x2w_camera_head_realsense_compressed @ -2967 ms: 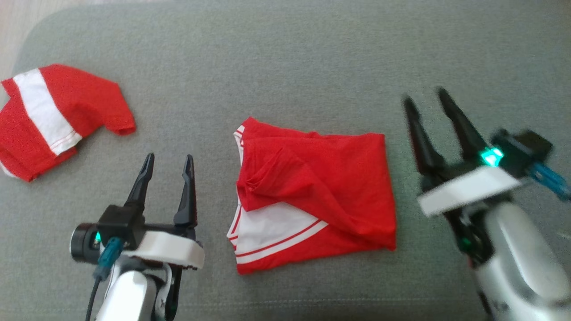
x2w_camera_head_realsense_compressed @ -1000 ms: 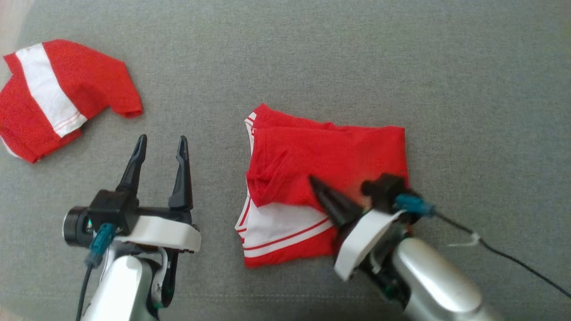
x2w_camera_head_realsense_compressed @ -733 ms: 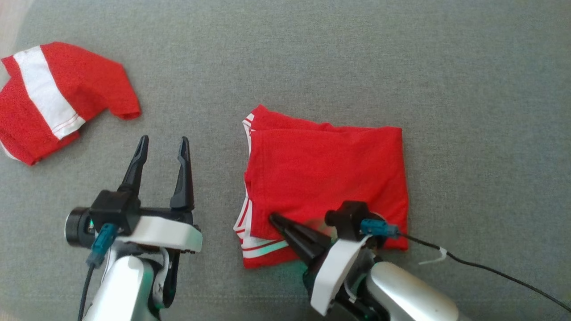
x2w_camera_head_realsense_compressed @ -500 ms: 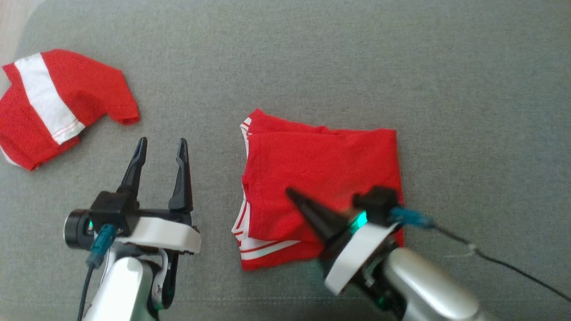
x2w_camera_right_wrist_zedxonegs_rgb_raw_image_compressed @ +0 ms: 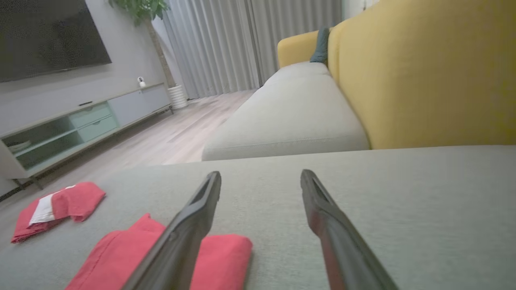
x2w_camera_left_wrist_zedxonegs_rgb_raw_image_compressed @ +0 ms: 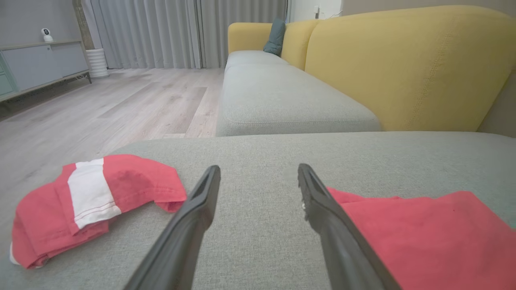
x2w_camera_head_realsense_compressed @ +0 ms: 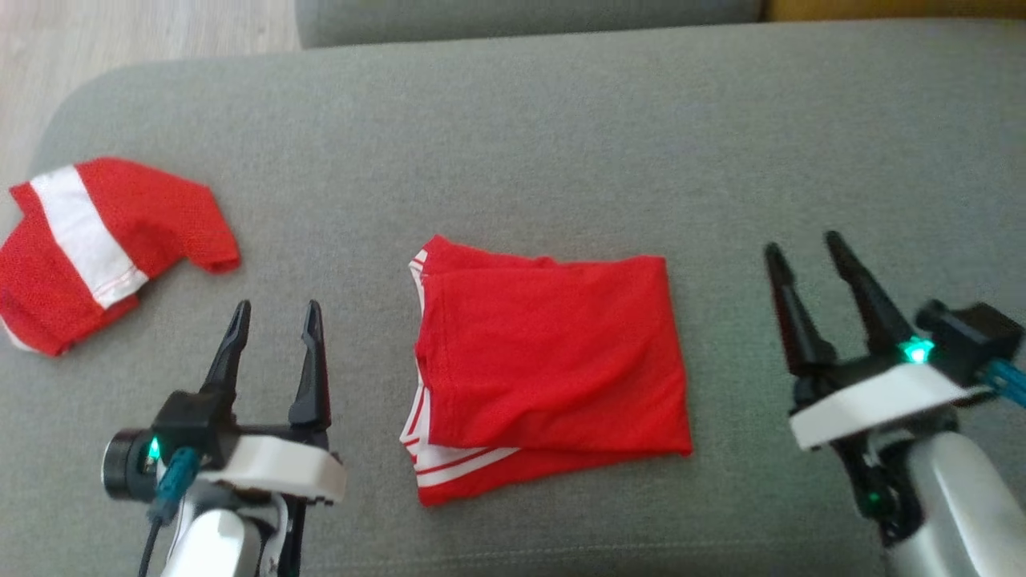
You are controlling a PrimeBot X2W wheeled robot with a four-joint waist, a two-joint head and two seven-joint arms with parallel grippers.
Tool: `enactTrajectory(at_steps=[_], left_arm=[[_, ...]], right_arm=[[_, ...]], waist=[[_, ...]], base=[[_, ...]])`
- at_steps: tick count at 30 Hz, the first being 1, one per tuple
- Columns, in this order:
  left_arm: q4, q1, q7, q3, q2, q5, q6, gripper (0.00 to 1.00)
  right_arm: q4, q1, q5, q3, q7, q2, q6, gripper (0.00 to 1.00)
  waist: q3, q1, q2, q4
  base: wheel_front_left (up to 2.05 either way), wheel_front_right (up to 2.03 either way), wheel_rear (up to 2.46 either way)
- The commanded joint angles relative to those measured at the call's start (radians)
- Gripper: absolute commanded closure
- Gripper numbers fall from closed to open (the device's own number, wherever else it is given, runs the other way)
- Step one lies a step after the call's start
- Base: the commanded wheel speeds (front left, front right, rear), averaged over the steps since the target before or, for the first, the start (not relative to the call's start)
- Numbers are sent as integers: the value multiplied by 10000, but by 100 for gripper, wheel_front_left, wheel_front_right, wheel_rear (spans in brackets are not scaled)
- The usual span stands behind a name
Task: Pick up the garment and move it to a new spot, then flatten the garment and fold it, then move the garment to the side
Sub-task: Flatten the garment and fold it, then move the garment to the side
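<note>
**Head view.** The folded garment (x2w_camera_head_realsense_compressed: 553,361), red with white stripes peeking out along its left and lower edges, lies flat in the middle of the frame on the grey cushion (x2w_camera_head_realsense_compressed: 561,144). A second garment (x2w_camera_head_realsense_compressed: 96,240), red with a broad white band, lies crumpled at the far left, well apart from the first. The left gripper (x2w_camera_head_realsense_compressed: 276,308) sits at the lower left, fingers spread and pointing up the frame, with nothing between them and clear of the folded garment. The right gripper (x2w_camera_head_realsense_compressed: 803,247) sits at the right, also spread and empty, off the cloth's right edge. Pale wooden floor (x2w_camera_head_realsense_compressed: 120,32) shows at the upper left.

**Left wrist view.** The left gripper's (x2w_camera_left_wrist_zedxonegs_rgb_raw_image_compressed: 259,168) two dark fingers stand wide apart over bare grey cushion. The folded garment (x2w_camera_left_wrist_zedxonegs_rgb_raw_image_compressed: 423,233) fills the lower right, partly behind the right-hand finger. The second garment (x2w_camera_left_wrist_zedxonegs_rgb_raw_image_compressed: 92,197) lies at the lower left. Beyond are another grey seat (x2w_camera_left_wrist_zedxonegs_rgb_raw_image_compressed: 274,96), a yellow backrest (x2w_camera_left_wrist_zedxonegs_rgb_raw_image_compressed: 403,68), grey curtains (x2w_camera_left_wrist_zedxonegs_rgb_raw_image_compressed: 181,32) and a low cabinet (x2w_camera_left_wrist_zedxonegs_rgb_raw_image_compressed: 40,64).

**Right wrist view.** The right gripper (x2w_camera_right_wrist_zedxonegs_rgb_raw_image_compressed: 261,174) is spread as well, holding nothing. The folded garment (x2w_camera_right_wrist_zedxonegs_rgb_raw_image_compressed: 225,251) lies at the lower left, partly behind the left-hand finger; the second garment (x2w_camera_right_wrist_zedxonegs_rgb_raw_image_compressed: 56,205) is farther off at the left edge. A dark screen (x2w_camera_right_wrist_zedxonegs_rgb_raw_image_compressed: 44,36) hangs at the upper left.
</note>
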Motion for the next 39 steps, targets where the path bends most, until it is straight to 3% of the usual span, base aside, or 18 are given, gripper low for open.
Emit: enactTrajectory(at_steps=[1,11,22,39], left_arm=[[-423,-92,-39,451,242,-56,82,0],[-838,718,261,577,568,-173,252,0],[-1148,1226,542,428,677,-186,363,0],[-1208,1277,552,329,711,-165,548,0]], right_arm=[[-582,96,-239,-178,134,52,-9,0],[-2037,1578,-993,-1533,1250,468,-9,0],[-2548,2504,-1142,-1967,1718,726,-9,0],[-2779,2615,-1371,-2124,1939,715,-9,0]], waist=[[-240,0,0,-126],[-1165,0,0,-307],[-1584,0,0,-326],[-1499,0,0,-327]], base=[[0,0,0],[0,0,0],[0,0,0],[0,0,0]])
